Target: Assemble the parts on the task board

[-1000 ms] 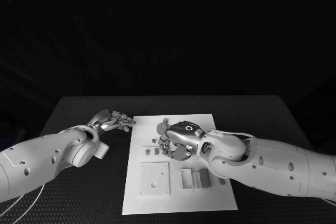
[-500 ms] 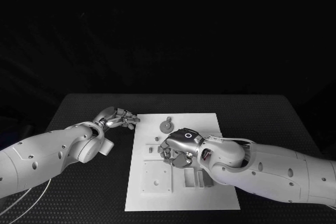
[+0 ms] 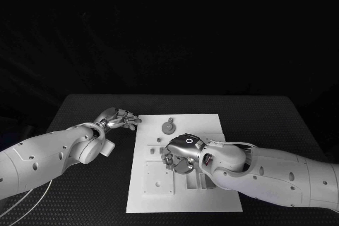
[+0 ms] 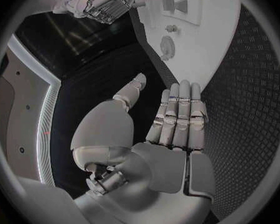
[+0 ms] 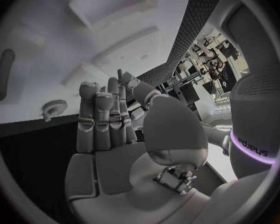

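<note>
Below — task board (image 3: 212,123) under right hand (image 3: 179,155), round part (image 3: 168,127) beyond.

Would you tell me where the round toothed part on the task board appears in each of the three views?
Head view: the round toothed part lies on the board's far half, beyond the right hand.
Left wrist view: it lies on the board, past the left hand.
Right wrist view: it lies near the board's edge, beside the right hand's fingertips.
Shared landmark: the white task board.
</note>
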